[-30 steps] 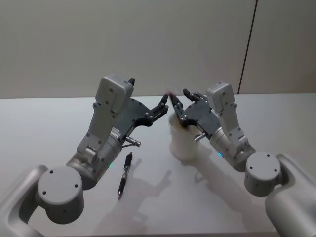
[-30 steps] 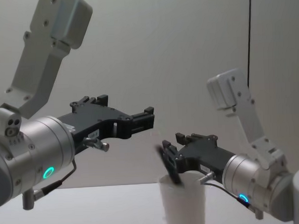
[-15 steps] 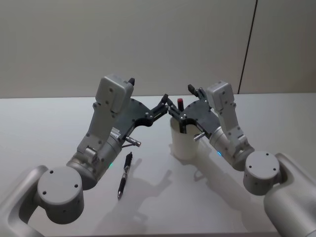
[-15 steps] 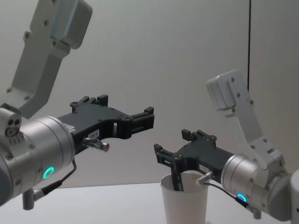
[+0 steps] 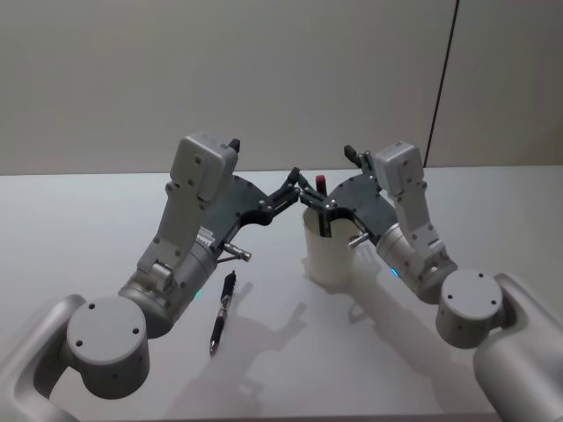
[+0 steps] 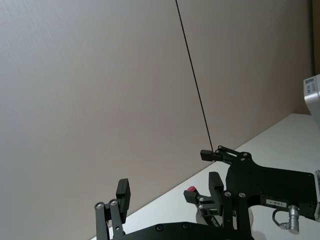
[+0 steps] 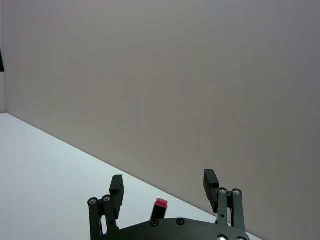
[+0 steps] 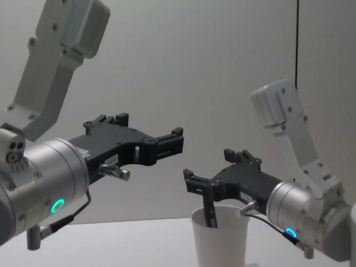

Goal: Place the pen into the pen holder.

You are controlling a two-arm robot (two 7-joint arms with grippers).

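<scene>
Since a second ago the right gripper [image 5: 314, 211] has let go of the red-capped dark pen [image 5: 321, 183] and drawn back slightly above the tapered white paper cup [image 5: 327, 259]; the left arm has not shifted. A wide white table [image 5: 88, 220] spreads across the lower half of the head view. The left gripper [image 5: 290, 189] hangs in the air just left of the cup, fingers spread, holding nothing. The right gripper's fingers stand apart too: the right wrist view shows a gap on either side of the red cap. The cup stands upright at centre, its side and rolled rim plain in the chest view. The red-capped pen stands inside, cap above the rim. Lower left of centre, the head view shows a slim black pen [image 5: 222, 309] lying on the table, well apart from the cup.
</scene>
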